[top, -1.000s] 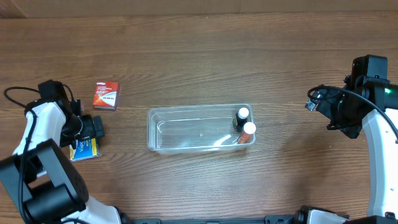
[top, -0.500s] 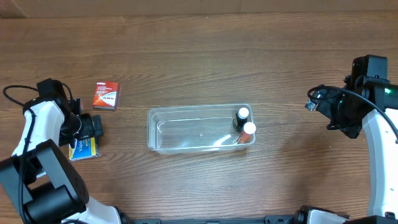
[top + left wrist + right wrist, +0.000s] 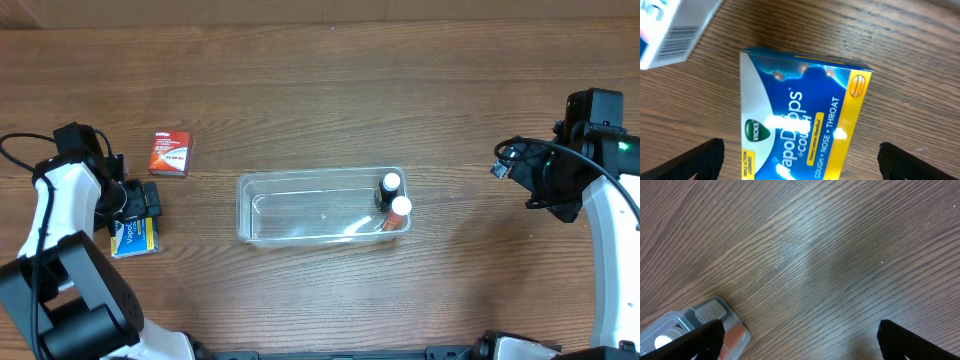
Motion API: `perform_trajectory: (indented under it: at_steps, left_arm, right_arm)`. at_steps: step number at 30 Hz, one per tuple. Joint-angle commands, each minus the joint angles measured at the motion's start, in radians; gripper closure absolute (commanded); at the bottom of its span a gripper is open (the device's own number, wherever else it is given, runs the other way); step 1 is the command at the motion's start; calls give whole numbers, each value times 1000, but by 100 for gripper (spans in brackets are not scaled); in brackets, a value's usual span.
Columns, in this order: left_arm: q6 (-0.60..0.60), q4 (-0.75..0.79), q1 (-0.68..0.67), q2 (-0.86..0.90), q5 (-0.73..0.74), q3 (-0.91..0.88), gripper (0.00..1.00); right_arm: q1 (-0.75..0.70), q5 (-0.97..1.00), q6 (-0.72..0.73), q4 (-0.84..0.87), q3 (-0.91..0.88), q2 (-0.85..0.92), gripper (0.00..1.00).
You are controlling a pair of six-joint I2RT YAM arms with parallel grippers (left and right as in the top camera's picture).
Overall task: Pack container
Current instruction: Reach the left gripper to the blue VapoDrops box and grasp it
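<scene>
Item 1, container (image 3: pixel 300 215): clear bin, mid-counter (image 3: pixel 320 90), with a dark bottle (image 3: pixel 390 184) and an orange bottle (image 3: pixel 399 208) standing at its right end (both white-capped).
Item 2, my left claw (image 3: pixel 800 162): spread wide, gripping nothing, poised over a blue-and-yellow cough-drop box (image 3: pixel 805 115) lying flat.
Item 3, red box (image 3: pixel 171 153): near that box, well left of the bin.
Item 4, my right claw (image 3: pixel 800 342): wide open, empty, over the counter beside the bin's right end.

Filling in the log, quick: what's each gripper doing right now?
Left gripper: open, over the cough drops box, holding nothing.
Right gripper: open, empty.
</scene>
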Motion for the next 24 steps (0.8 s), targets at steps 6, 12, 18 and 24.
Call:
perform_trajectory:
  at_steps: [6, 12, 18, 24]
  left_arm:
    - [14, 47, 26, 134, 22, 10, 0]
    - [14, 57, 25, 134, 154, 10, 7]
    - [13, 51, 25, 134, 153, 10, 27]
    - [-10, 20, 25, 133, 152, 32, 24]
  right_arm:
    - [1, -2, -4, 3, 1, -3, 0]
    - [1, -2, -4, 2, 1, -3, 0]
    - [1, -2, -4, 2, 1, -3, 0]
    - [1, -2, -4, 3, 1, -3, 0]
